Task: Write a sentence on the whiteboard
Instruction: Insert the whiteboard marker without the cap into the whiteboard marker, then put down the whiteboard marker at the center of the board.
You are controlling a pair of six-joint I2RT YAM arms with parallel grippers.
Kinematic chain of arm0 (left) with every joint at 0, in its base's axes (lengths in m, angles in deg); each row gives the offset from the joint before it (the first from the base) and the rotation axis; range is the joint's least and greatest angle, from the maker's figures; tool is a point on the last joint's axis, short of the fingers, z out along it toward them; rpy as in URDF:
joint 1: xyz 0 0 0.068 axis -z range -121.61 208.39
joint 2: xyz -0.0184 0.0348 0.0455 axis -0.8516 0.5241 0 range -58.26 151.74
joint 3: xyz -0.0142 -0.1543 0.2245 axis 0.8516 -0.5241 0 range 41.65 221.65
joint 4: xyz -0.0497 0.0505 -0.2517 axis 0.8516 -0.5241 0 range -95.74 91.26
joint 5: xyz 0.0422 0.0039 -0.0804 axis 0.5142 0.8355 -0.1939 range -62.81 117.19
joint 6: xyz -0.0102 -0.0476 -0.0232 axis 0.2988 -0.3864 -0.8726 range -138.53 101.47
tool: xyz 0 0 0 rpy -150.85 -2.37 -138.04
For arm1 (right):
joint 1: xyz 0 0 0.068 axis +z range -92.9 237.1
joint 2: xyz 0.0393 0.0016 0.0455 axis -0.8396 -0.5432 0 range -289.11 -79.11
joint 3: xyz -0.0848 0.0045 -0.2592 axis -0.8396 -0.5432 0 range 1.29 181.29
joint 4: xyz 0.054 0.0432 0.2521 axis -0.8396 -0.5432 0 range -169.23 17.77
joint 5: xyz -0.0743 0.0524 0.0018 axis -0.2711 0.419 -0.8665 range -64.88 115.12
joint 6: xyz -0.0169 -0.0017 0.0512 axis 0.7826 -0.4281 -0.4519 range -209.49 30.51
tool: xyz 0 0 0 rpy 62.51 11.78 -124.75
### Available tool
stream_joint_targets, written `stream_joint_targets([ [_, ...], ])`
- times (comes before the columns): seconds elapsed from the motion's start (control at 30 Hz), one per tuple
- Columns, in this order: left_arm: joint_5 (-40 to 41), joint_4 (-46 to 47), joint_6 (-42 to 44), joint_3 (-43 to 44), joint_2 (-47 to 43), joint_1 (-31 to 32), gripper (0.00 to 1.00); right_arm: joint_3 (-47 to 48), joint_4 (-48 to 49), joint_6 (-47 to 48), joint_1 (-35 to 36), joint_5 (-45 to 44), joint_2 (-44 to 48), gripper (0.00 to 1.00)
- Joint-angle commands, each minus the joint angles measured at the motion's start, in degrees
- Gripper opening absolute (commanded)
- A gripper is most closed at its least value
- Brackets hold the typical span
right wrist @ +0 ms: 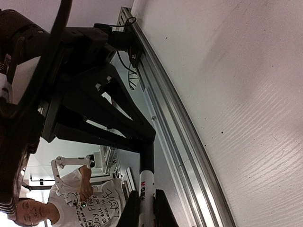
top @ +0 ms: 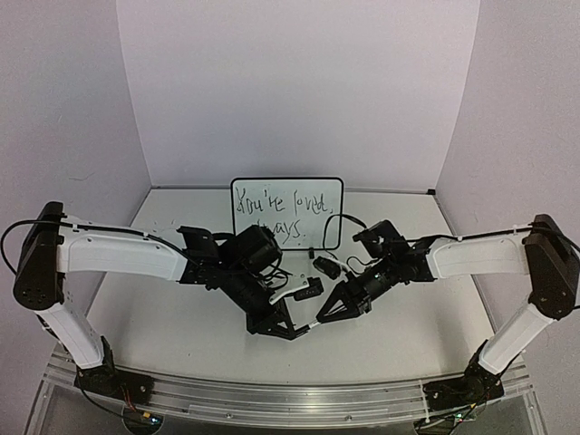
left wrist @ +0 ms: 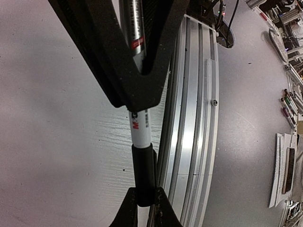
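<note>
White surface (top: 163, 335) boxed in by pale walls; the whiteboard (top: 319, 234) stands upright at centre frame near the back wall, behind both arms, with the sentence (top: 276, 208) on it in dark script over two lines. In the lower centre of the top view, left pincer (top: 299, 332) and right pincer (top: 322, 317) meet tip to tip on one marker (left wrist: 140, 130); right is clamped on the barrel; left is closed on the black cap end.
</note>
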Motion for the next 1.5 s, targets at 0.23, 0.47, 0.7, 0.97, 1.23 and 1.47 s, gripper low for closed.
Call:
stream_joint_targets([
  [0.23,1.7,13.0,2.3,9.1,-0.6,0.2,0.0,2.2,3.6,-0.8,3.7,-0.2,-2.2,0.0],
  [0.47,1.3,16.2,1.9,11.4,0.3,0.2,0.0,2.2,6.6,-2.6,4.5,0.0,-2.9,0.0],
  [0.7,1.4,18.4,1.9,12.8,1.1,0.1,0.0,1.9,8.1,-3.4,5.3,0.0,-3.4,0.0],
  [0.97,5.9,14.8,0.5,9.8,-1.3,-1.4,0.14,0.4,7.8,-4.9,2.0,-11.3,0.4,0.0],
  [1.23,16.6,9.8,-7.0,-0.4,-13.1,-11.0,0.71,-3.4,7.6,-5.2,-8.7,-21.7,5.0,0.0],
  [1.47,22.9,3.4,-14.3,-2.3,-17.3,-23.2,0.8,-0.9,10.1,-6.1,-9.9,-26.3,-3.8,0.02],
])
